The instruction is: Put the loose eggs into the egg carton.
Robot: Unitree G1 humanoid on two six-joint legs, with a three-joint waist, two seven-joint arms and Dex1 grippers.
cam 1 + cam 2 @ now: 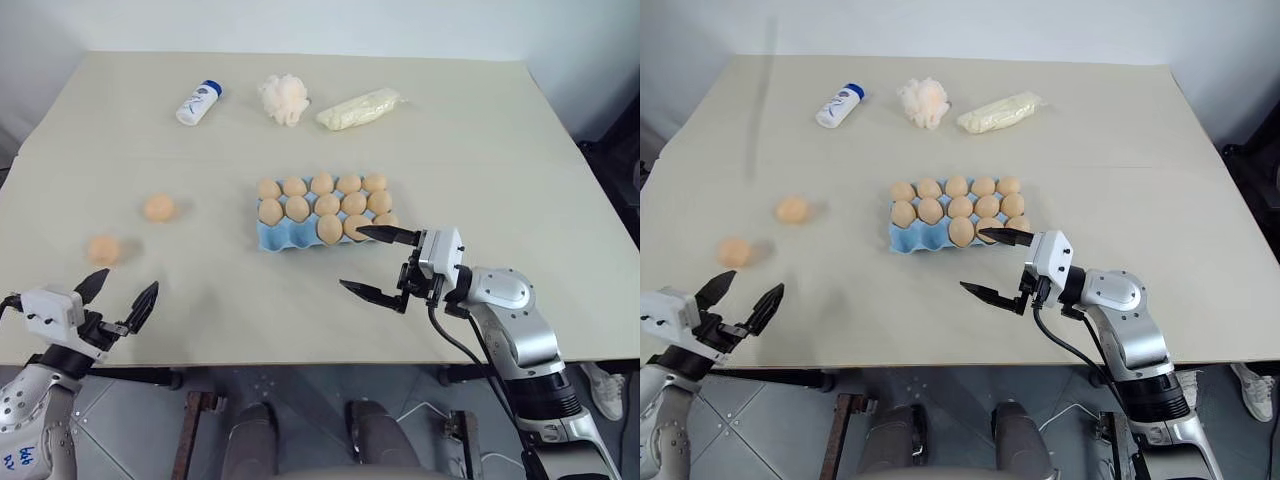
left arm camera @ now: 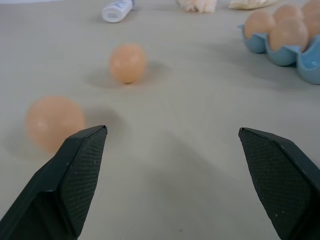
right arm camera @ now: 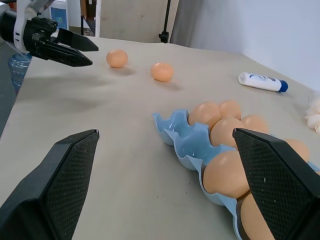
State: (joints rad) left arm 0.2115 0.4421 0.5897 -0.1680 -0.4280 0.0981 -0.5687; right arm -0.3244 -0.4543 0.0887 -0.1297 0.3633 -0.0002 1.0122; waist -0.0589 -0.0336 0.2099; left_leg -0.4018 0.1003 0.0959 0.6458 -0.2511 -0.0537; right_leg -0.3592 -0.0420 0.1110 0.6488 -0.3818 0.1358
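Both end effectors gape wide and hold nothing. The left end effector point(image 1: 118, 295) has two loose eggs point(image 1: 104, 249) just ahead on the table point(image 1: 500, 150). The right end effector point(image 1: 378, 262) sits just beside the egg carton point(image 1: 272, 238), its upper finger over the near corner.

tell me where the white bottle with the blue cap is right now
In the left eye view the white bottle lies on its side at the table's far left, left of the white puff and well beyond the two loose eggs.

The left hand point(image 1: 119, 298) hovers low at the near left edge, its two black fingers spread wide and pointing forward, while the right hand point(image 1: 380, 263) reaches in from the right, level, fingers likewise spread and empty.
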